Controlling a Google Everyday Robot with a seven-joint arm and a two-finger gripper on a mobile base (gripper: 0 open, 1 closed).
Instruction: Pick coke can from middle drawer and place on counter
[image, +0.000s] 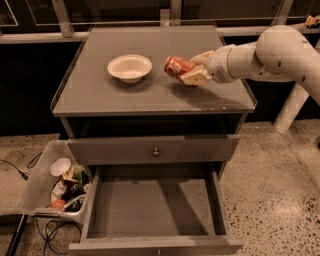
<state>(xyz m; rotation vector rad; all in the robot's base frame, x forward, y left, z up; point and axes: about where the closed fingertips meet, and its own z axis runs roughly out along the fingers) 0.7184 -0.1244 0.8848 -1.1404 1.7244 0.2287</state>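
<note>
The coke can (176, 66) is red with white lettering and lies tilted on its side in my gripper (192, 70), which is shut on it. The gripper holds the can a little above the counter (95, 92), just right of a white bowl. My white arm (270, 52) reaches in from the right. The middle drawer (152, 207) is pulled fully out below and its flat grey bottom shows nothing in it.
A white bowl (129, 67) sits on the counter left of the can. A shut drawer front with a round knob (156, 152) is above the open drawer. A clear bin of trash (57, 185) stands on the floor at left.
</note>
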